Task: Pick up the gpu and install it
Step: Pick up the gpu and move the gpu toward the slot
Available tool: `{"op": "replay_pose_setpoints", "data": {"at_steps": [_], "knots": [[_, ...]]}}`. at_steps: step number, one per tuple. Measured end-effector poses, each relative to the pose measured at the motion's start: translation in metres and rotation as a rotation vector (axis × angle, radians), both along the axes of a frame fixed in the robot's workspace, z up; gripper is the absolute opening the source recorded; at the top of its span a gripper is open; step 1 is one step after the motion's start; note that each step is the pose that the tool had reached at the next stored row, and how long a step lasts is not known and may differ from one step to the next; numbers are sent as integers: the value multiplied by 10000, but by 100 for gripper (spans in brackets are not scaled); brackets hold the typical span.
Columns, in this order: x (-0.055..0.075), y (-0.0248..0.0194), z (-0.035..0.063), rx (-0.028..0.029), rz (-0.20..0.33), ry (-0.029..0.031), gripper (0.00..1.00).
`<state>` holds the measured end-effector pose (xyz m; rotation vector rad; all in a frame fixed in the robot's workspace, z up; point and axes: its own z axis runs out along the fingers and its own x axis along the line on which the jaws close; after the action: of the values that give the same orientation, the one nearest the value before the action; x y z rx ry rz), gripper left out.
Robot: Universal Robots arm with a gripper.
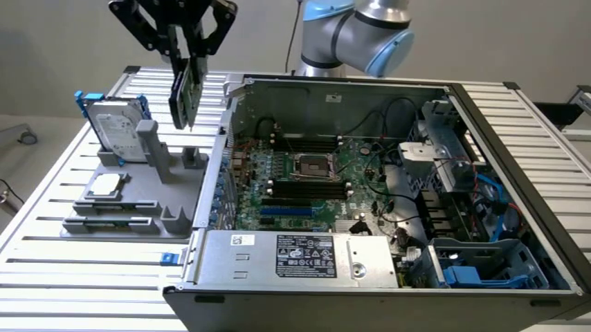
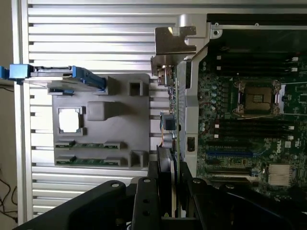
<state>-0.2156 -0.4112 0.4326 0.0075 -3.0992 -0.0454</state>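
Pinching the gpu [image 1: 189, 93] near its upper edge, the fingers [image 1: 148, 28] press on its two faces, so the card hangs upright on edge with its silver bracket [image 2: 171, 45] at one end; I judge this pose suits a straight drop into a slot. The card is in the air, touching nothing else, above the strip between the grey parts holder [image 1: 138, 200] and the side wall of the open computer case [image 1: 224, 124]. In the holder a hard drive [image 1: 118, 131] stands upright in its blue frame and a square silver chip [image 1: 106, 185] lies flat. Inside the case the motherboard [image 1: 295, 173] shows its blue expansion slot [image 1: 288, 209] bare, so the install is not yet done. All rests on the slatted table [image 1: 55, 277]
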Motion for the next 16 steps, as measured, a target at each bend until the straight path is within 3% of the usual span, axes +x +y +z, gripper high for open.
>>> {"op": "replay_pose_setpoints", "data": {"at_steps": [9,16], "knots": [[410,0,0,0,1,239,28],[728,0,0,0,1,374,28]]}}
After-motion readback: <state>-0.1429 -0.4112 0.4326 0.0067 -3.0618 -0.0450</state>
